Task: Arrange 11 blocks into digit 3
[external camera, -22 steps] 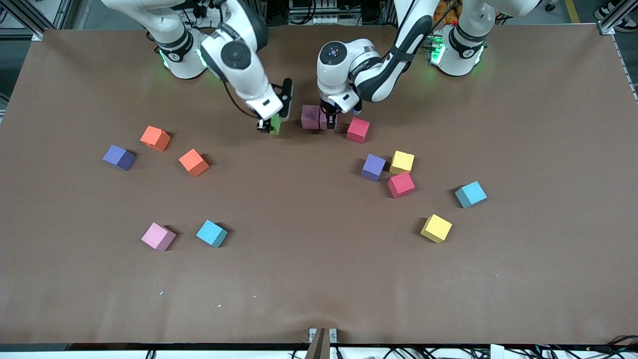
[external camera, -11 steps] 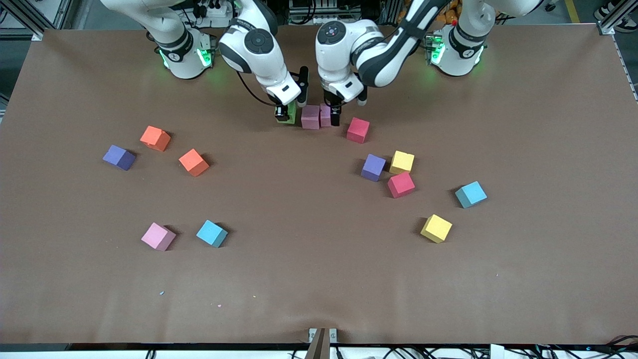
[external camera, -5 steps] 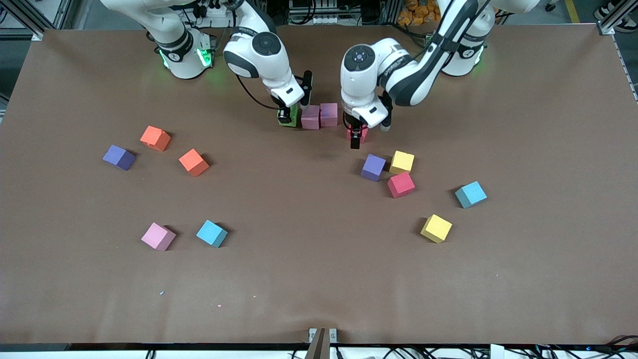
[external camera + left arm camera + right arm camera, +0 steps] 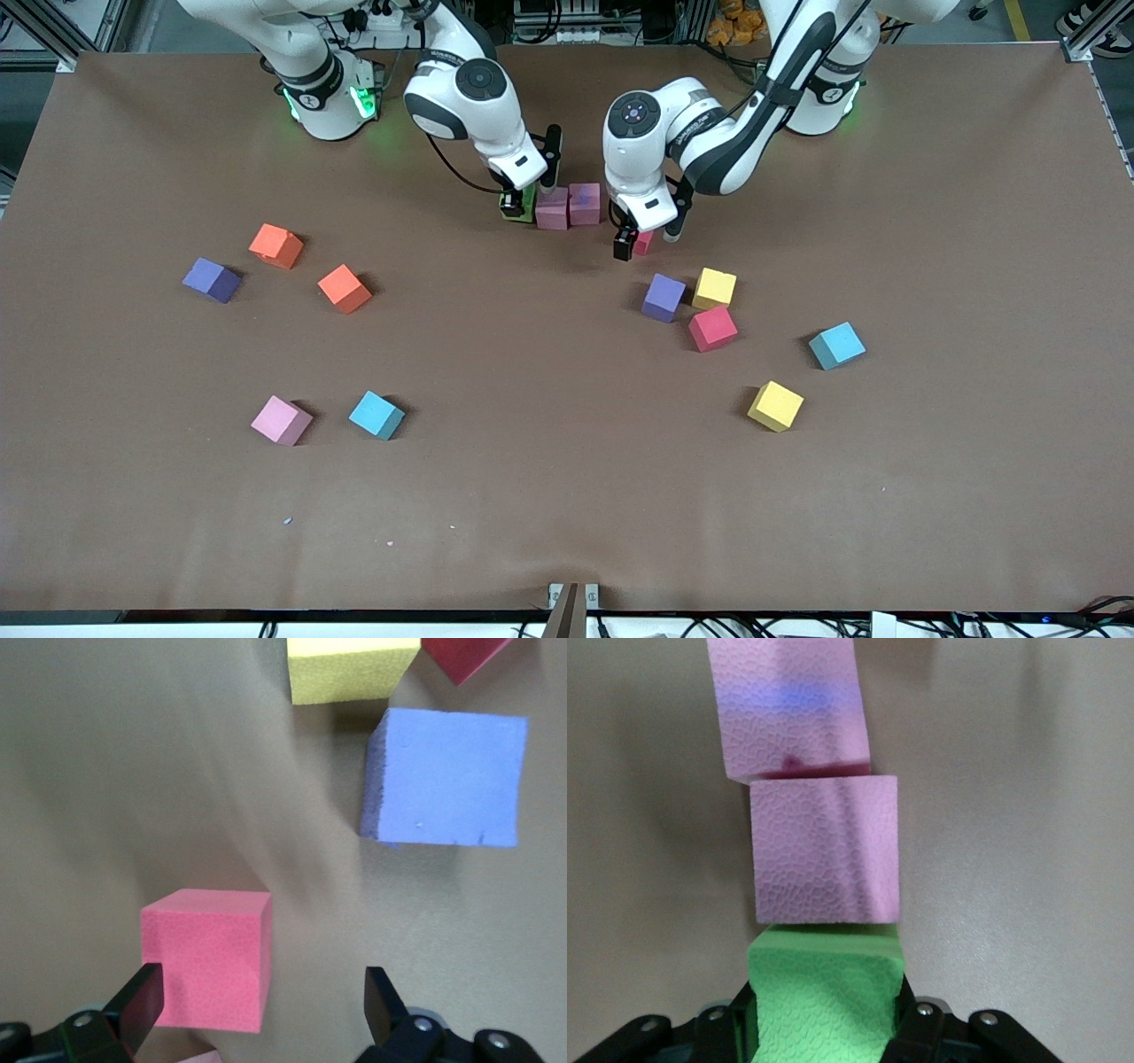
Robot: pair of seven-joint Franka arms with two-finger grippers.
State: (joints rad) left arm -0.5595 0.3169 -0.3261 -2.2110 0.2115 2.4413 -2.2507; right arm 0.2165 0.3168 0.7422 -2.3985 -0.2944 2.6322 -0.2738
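Progress showed at the row of pink blocks [image 4: 567,206], the landmark here. Over the past two seconds the right gripper [image 4: 516,206] had carried the green block [image 4: 523,207] in from the right arm's side and pressed it against the end of that row; it remained clamped on the block, wrist pointing nearly straight down to the tabletop [image 4: 567,496]. That likely gave three blocks for the digit's top bar. Meanwhile the left gripper [image 4: 636,243] had left the row's other end and risen, fingers apart, over the red block [image 4: 644,241] just nearer the front camera than the row, forearm angled downward, probably to grasp next.
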